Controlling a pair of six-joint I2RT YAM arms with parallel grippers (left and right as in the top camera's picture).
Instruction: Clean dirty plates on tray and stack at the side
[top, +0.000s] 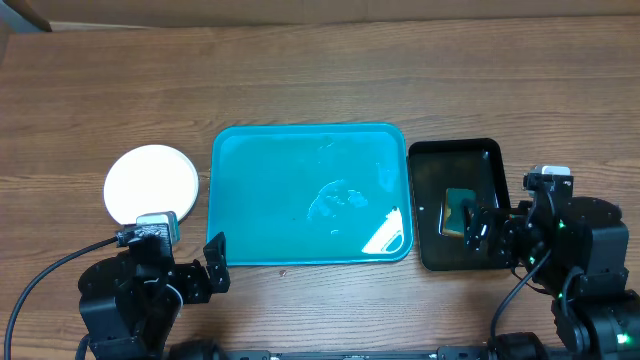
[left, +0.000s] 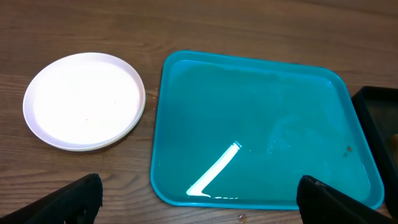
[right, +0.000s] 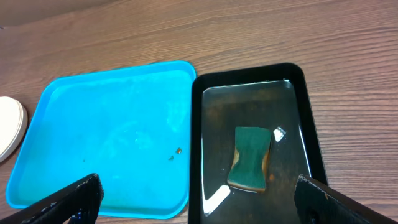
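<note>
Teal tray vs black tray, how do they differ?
1. Size: the teal tray is larger than the black tray.
2. Pose: from overhead the teal tray lies long side left to right; the black tray's long side runs front to back.
3. Contents: the teal tray holds only a few specks; the black tray holds a green sponge.
Shared: rectangular, rounded corners, raised rims, side by side on the table.
</note>
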